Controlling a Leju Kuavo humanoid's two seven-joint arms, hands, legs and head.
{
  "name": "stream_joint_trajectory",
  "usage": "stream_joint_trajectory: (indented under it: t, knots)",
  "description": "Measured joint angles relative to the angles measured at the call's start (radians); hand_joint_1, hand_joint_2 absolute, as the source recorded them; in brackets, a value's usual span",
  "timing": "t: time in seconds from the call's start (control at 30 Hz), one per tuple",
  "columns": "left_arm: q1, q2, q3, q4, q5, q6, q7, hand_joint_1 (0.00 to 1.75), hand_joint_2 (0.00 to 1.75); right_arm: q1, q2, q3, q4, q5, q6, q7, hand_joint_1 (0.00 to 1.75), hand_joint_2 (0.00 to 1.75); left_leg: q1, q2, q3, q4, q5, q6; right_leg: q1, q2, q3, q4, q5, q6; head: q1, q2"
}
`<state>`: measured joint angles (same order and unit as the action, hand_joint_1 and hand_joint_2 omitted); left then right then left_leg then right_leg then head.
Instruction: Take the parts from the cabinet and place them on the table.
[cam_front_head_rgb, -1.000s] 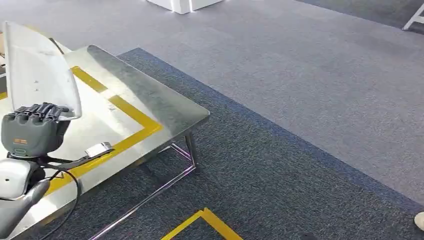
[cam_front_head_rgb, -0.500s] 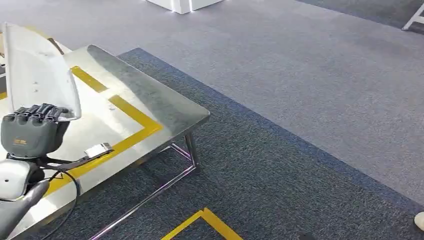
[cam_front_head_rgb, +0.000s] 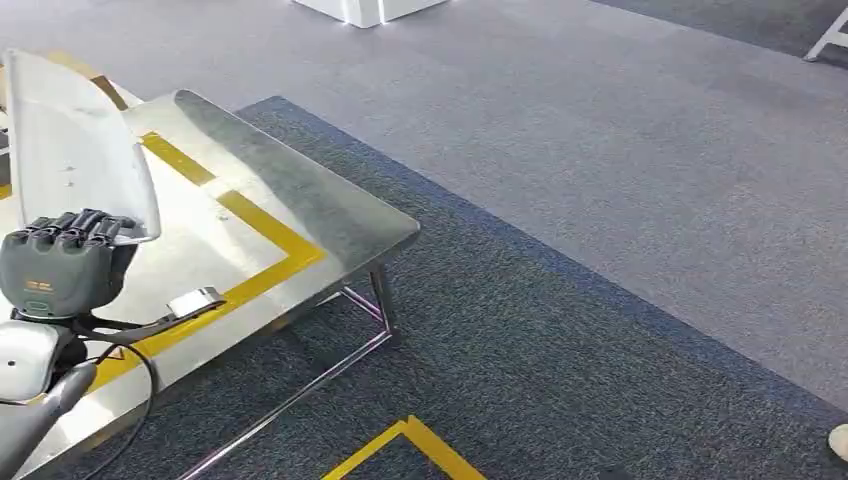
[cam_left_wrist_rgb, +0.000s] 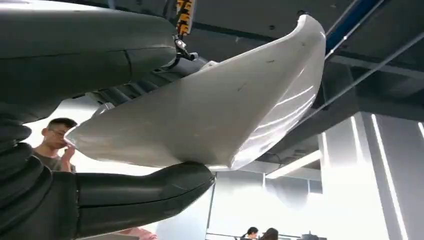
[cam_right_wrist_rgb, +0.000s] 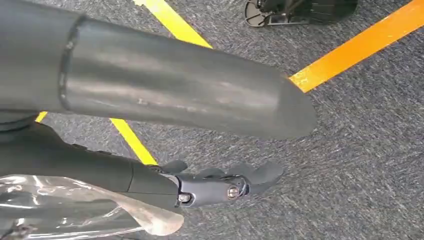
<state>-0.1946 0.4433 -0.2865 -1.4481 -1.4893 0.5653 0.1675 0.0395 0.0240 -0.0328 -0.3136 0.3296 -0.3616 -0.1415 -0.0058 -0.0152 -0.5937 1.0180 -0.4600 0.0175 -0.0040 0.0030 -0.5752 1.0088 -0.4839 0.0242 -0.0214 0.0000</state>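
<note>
**Operator:** While the left hand hung over the near end of the steel table, I had it gripping the curved silver panel part by its lower edge, fingers curled over one face and the thumb pressed under the other. The part stood nearly upright above the tabletop, inside the yellow tape outline.

**Observer:** And was it down yet?

**Operator:** No, I judged it not yet set down; from the head view I couldn't tell whether its bottom edge touched the steel. So the fetch from the cabinet looked done for this piece, and the lowering and letting go were left.

**Observer:** What about the right hand?

**Operator:** The right hand hung at the robot's side over the blue-grey carpet, holding nothing, its fingers lying loosely apart.

**Observer:** More parts to come?

**Operator:** I couldn't tell.
</note>
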Motion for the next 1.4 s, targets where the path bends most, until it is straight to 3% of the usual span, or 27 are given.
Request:
stream_joint_trajectory:
  t: [1.4]
  knots:
    - [-0.003, 0.006, 0.003, 0.0, -0.005, -0.006, -0.001, 1.75, 1.75, -0.001, 0.0, -0.018, 0.0, -0.011, 0.008, -0.005, 0.0, 0.0, 0.0, 0.0, -0.001, 0.002, -0.001, 0.0, 0.0, 0.0, 0.0, 0.0, 0.0, 0.0, 0.0, 0.0]
